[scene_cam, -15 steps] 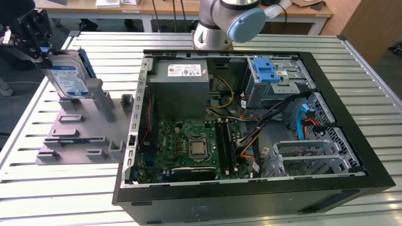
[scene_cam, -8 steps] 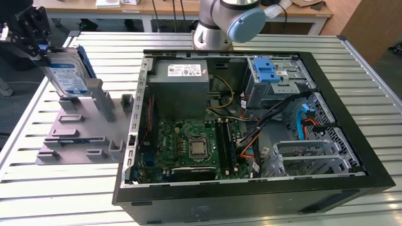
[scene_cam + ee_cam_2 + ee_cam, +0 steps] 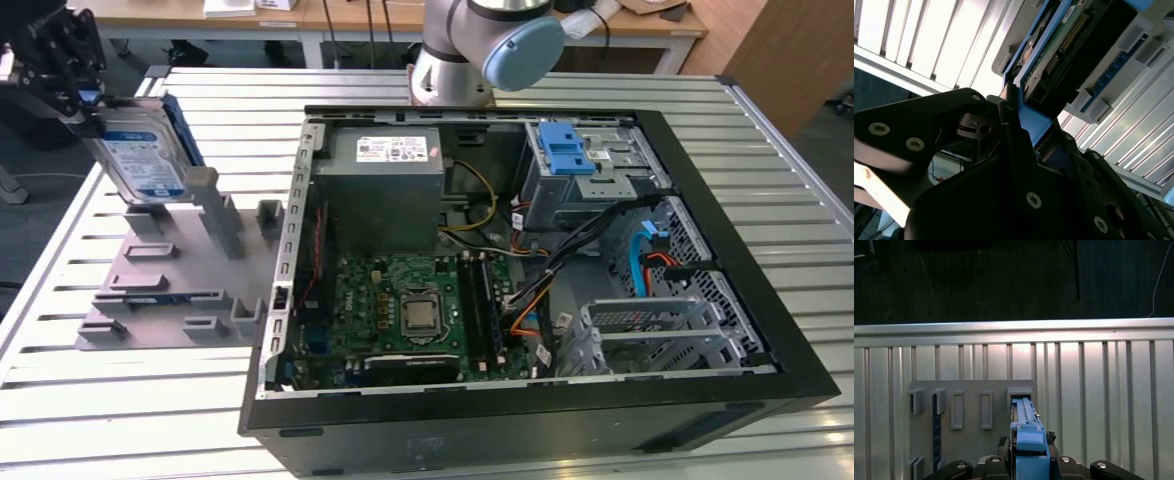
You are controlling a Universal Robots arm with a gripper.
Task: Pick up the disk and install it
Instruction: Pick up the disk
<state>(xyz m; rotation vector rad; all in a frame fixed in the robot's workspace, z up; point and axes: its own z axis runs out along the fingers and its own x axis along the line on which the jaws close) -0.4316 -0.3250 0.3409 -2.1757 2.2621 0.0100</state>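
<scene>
The disk (image 3: 140, 160), a silver drive with a blue-and-white label in a blue carrier frame, stands upright at the exterior view's far left. My gripper (image 3: 88, 112) is shut on its upper end. The disk's lower end is at the tall slot of a grey holder plate (image 3: 160, 290); I cannot tell whether it still touches. In the first wrist view the blue carrier edge (image 3: 1029, 440) runs from my gripper (image 3: 1030, 462) down to that slot. The second wrist view has the disk's green circuit-board side (image 3: 1069, 40) between the black fingers (image 3: 1014, 130).
An open black computer case (image 3: 534, 400) lies on the slatted metal table (image 3: 134, 400). Inside are a grey power-supply box (image 3: 387, 165), a motherboard (image 3: 414, 310), a silver drive cage (image 3: 601, 180) with a blue latch (image 3: 566, 150), cables, and another silver cage (image 3: 654, 330).
</scene>
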